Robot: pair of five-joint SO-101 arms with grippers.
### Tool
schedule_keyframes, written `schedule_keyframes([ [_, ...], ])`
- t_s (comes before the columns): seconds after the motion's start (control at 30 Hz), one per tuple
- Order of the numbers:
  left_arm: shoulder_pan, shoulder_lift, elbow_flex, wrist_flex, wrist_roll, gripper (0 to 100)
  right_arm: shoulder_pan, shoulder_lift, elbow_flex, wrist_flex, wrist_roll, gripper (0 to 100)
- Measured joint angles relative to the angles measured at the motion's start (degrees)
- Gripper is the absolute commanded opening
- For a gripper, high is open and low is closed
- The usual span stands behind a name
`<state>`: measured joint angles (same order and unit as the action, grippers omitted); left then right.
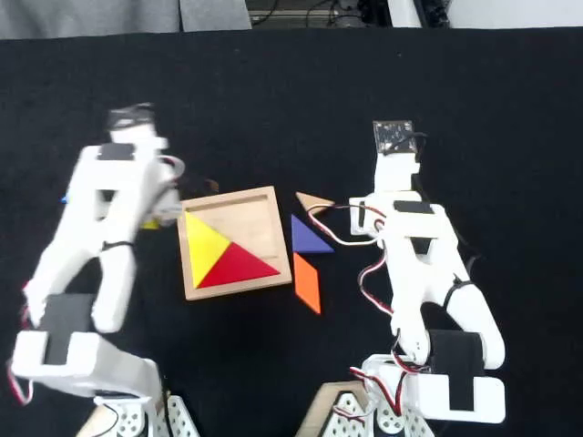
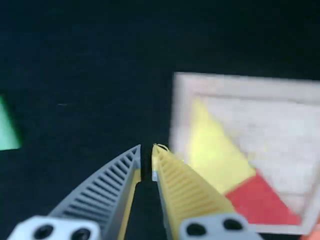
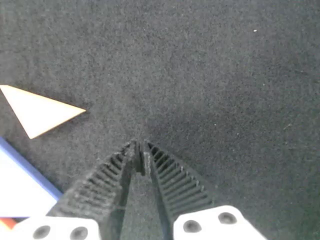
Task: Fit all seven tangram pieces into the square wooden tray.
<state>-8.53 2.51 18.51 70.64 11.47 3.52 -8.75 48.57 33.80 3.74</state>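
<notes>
One yellow triangle [image 1: 202, 246] and one red triangle [image 1: 237, 268] inside pale wooden tray [image 1: 249, 220].

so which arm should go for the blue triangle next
Right, probably. The blue triangle lies right of the tray, close by the right end effector; the left end effector sits off the opposite edge, tray in between.

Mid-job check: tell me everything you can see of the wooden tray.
The wooden tray is a shallow square of pale wood with a raised rim, lying flat on the black table, turned slightly askew. Inside, a yellow triangle and a red triangle lie flat, edge to edge, filling its half nearest the left arm; the rest of its floor is bare. The left end effector is beside its rim on that side; contact cannot be judged.
</notes>
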Motion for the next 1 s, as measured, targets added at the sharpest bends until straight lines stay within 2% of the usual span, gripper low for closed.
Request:
schedule_keyframes([
  [0.2,-6.8,-4.8,0.0,5.0,-10.4,5,0.0,0.0,0.0,0.0,0.0,1.1],
  [0.5,-9.4,-18.3,2.6,9.7,-17.1,5,0.0,0.0,0.0,0.0,0.0,1.1],
  [0.63,-4.0,-25.2,13.1,7.4,-17.5,5,0.0,0.0,0.0,0.0,0.0,1.1],
  [0.83,10.1,-32.4,30.1,1.3,-16.2,5,0.0,0.0,0.0,0.0,0.0,1.1],
  [1.0,13.8,-33.1,36.1,-2.6,-14.2,5,0.0,0.0,0.0,0.0,0.0,1.1],
])
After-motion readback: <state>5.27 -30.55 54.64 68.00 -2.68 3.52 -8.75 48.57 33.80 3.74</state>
